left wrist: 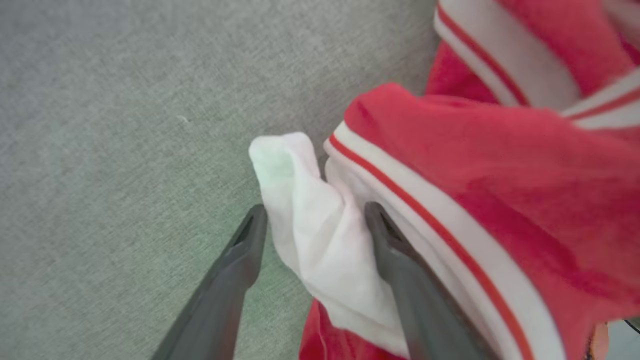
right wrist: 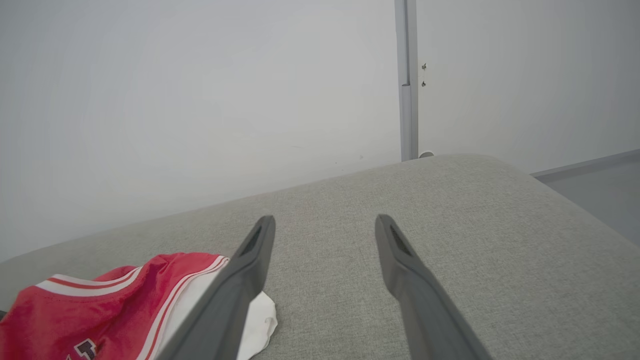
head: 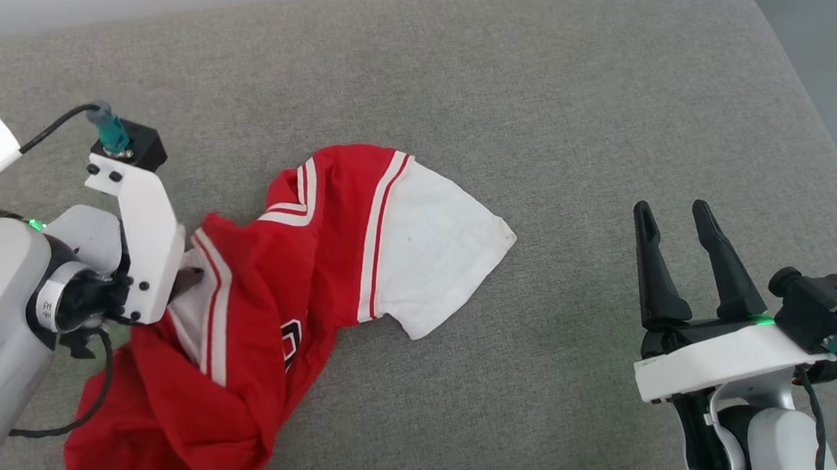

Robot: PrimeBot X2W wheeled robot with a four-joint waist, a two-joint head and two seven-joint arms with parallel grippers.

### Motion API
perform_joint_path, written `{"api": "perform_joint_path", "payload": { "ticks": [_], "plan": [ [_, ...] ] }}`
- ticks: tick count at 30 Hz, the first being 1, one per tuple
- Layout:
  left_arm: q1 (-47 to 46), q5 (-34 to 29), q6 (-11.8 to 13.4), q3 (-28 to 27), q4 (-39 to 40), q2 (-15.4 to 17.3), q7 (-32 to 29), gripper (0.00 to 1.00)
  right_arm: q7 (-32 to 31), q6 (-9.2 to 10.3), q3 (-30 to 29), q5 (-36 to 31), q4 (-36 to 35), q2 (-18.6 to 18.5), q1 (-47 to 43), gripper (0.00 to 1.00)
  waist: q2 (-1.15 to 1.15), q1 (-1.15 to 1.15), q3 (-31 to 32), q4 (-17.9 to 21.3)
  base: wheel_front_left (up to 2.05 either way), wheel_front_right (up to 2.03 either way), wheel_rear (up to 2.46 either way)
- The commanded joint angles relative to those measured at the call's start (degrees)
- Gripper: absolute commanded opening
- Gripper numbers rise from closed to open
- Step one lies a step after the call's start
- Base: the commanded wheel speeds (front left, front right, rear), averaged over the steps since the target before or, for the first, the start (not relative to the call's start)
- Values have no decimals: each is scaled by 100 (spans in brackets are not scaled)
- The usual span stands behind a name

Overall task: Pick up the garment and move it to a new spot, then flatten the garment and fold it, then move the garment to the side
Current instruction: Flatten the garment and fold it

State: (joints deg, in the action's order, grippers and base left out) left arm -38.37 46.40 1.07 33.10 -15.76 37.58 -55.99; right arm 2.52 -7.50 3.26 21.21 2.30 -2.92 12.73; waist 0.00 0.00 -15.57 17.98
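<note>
Crumpled red jersey lying on the grey cushion, left gripper fingers apart, straddling its white sleeve fold, right gripper spread wide, empty, well apart from it

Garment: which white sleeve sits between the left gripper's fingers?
The bunched white sleeve at the garment's left end, straddled by the left gripper's open fingers. The other white sleeve lies spread flat, untouched.
</note>
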Motion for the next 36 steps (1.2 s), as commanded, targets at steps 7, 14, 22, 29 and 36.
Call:
{"api": "perform_joint_path", "payload": {
  "ticks": [7,14,22,29,36],
  "plan": [
    [-133,-47,33,-20,-235,16,91,0,94,2,-51,22,71,2,97,100,0,0,-74,-87,0,0,0],
    [-52,134,240,-435,14,218,412,0,81,2,-142,-57,100,2,94,100,0,0,-7,-331,0,0,0],
    [561,285,713,-1038,281,836,762,0,6,2,-238,-140,78,2,41,100,0,0,78,-607,0,0,0],
    [1230,288,1080,-1258,270,1163,947,0,-85,2,-295,-191,26,2,9,100,0,0,82,-777,0,0,0],
    [1281,396,854,-1426,33,983,1578,100,-150,2,-283,-213,-29,2,58,100,0,0,95,-852,0,0,0]
  ]
}}
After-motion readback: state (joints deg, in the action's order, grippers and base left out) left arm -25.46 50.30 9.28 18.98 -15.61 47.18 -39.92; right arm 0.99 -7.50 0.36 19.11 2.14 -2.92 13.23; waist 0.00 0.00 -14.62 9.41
